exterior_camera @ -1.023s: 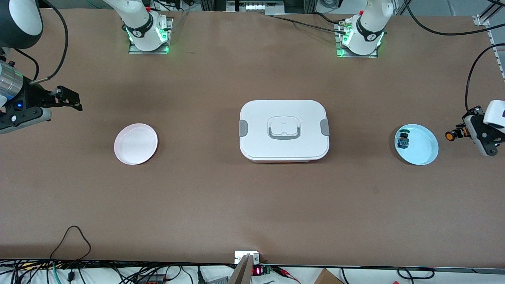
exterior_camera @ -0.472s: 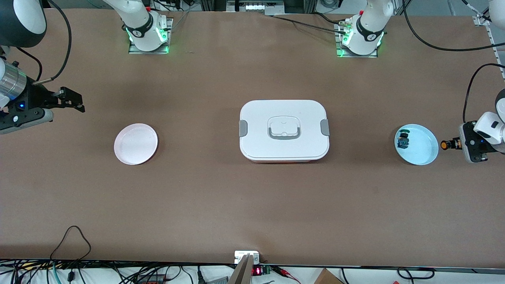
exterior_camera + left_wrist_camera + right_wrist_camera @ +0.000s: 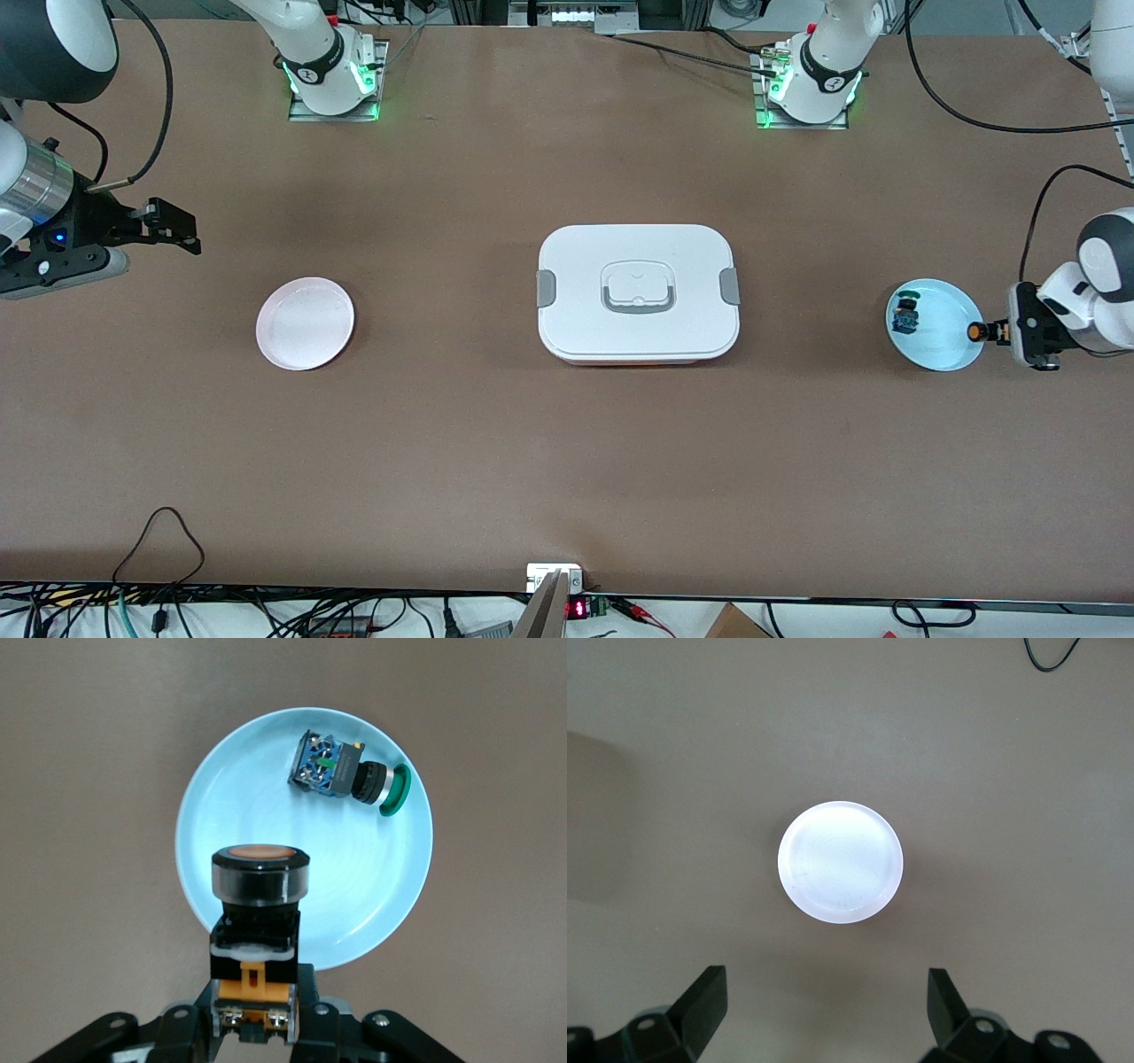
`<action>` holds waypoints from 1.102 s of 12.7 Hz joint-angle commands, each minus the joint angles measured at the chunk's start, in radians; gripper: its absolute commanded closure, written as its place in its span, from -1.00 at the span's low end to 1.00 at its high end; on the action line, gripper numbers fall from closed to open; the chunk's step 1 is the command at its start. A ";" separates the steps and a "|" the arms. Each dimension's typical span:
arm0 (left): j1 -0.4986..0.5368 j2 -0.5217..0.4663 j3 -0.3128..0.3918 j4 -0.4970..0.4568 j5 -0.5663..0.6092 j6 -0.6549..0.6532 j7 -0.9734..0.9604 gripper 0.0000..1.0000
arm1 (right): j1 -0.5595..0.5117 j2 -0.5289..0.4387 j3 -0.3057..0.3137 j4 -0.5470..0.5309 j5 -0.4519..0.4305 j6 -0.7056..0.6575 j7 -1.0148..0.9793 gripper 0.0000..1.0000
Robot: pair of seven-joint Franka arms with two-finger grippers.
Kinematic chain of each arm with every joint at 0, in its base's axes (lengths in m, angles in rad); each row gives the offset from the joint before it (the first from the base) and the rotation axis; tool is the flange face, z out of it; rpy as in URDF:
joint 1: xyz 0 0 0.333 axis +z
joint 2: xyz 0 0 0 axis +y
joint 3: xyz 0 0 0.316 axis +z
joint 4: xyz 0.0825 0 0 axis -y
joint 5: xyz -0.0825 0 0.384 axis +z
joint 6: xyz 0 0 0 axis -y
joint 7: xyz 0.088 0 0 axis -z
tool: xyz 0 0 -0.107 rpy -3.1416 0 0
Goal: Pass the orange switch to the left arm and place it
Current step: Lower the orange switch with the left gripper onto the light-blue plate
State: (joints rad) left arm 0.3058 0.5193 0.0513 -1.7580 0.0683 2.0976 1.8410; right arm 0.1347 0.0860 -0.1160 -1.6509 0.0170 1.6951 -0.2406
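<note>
At mid-table in the front view sits the box [image 3: 638, 294], lid on. Toward the left arm's end from the box, the left gripper [image 3: 999, 332] hangs at the edge of the blue plate [image 3: 952, 350], clamped on the orange switch [image 3: 977, 331]. Toward the right arm's end from the box, the right gripper [image 3: 182, 232] hovers near the pink plate [image 3: 305, 322], fingers spread wide with nothing between them.

Left wrist view: the switch's [image 3: 257, 912] orange cap points away from the fingers, over the blue plate [image 3: 230, 806], which holds a green-capped switch [image 3: 347, 773].

Right wrist view: the pink plate [image 3: 840, 861] holds nothing.
</note>
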 commanded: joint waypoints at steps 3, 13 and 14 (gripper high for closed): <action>0.039 -0.022 -0.016 -0.141 0.010 0.160 0.105 1.00 | -0.001 0.008 0.002 0.006 0.004 0.041 0.017 -1.00; 0.073 -0.018 -0.018 -0.239 0.008 0.223 0.179 1.00 | 0.003 0.031 0.002 0.031 0.004 0.046 0.018 -1.00; 0.072 -0.018 -0.019 -0.248 0.008 0.229 0.179 1.00 | 0.002 0.031 0.002 0.031 0.004 0.044 0.018 -1.00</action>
State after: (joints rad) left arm 0.3660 0.5210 0.0445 -1.9729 0.0683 2.3041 1.9941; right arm 0.1353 0.1062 -0.1158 -1.6448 0.0174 1.7482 -0.2368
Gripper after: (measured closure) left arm 0.661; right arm 0.000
